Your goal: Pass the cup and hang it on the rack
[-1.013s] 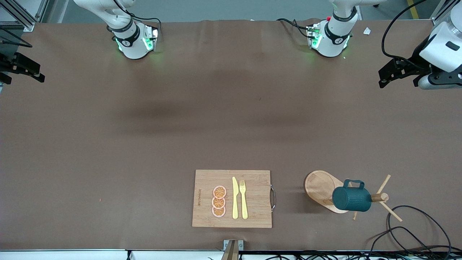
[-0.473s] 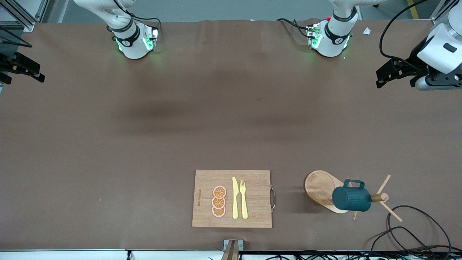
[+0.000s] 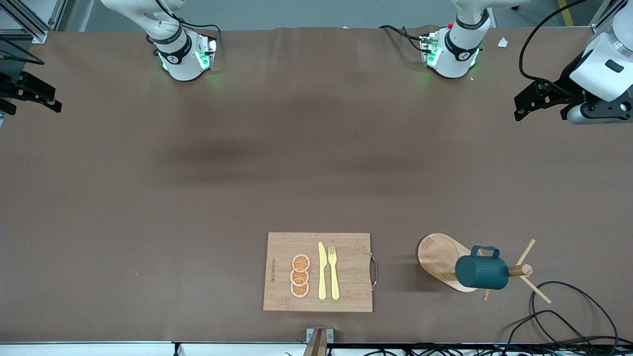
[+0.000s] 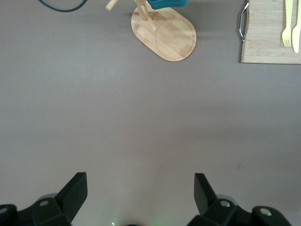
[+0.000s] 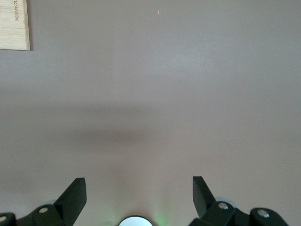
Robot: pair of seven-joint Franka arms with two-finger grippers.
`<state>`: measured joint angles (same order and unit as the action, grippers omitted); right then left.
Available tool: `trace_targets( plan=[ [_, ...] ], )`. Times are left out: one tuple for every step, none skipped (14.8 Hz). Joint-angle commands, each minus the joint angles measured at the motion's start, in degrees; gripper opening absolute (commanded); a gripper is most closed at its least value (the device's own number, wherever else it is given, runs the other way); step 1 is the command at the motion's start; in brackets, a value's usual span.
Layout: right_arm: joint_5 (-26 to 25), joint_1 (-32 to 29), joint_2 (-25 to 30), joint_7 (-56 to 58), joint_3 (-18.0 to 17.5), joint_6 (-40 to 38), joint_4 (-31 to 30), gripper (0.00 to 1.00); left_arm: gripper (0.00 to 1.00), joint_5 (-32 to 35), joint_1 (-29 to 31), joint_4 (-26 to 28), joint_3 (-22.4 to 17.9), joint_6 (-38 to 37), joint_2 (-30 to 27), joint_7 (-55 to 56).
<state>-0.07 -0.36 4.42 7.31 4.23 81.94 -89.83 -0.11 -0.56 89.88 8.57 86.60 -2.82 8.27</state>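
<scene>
Already the cup (image 3: 481, 273) hangs on the rack (image 3: 441, 258); left gripper (image 3: 525, 103) and right gripper (image 3: 30, 93) hover with jaws spread, holding nothing.

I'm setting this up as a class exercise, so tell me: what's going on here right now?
Nothing is being handled. The cup hangs on the rack, beside the cutting board that carries a knife, a fork and orange slices. The left hand is open, up over the table's edge at its own end. The right hand is open too, over the table's edge at its end.
</scene>
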Motion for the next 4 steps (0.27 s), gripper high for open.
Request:
trace_targets(
  plan=[
    [0.24, -0.17, 0.15, 0.43, -0.1, -0.55, 0.09, 1.0, 1.0, -0.15, -0.06, -0.85, 0.04, -0.38, 0.36, -2.73],
    [0.24, -0.17, 0.15, 0.51, -0.18, -0.55, 0.09, 1.0, 1.0, -0.06, 0.03, -0.85, -0.04, -0.38, 0.45, -2.82],
    [0.24, -0.25, 0.15, 0.51, -0.19, -0.46, 0.09, 1.0, 1.0, -0.06, 0.12, -0.85, 0.04, -0.38, 0.45, -2.91],
    [0.24, -0.34, 0.15, 0.51, -0.1, -0.46, 0.09, 1.0, 1.0, -0.06, 0.21, -0.85, -0.04, -0.38, 0.45, -3.34]
  ],
)
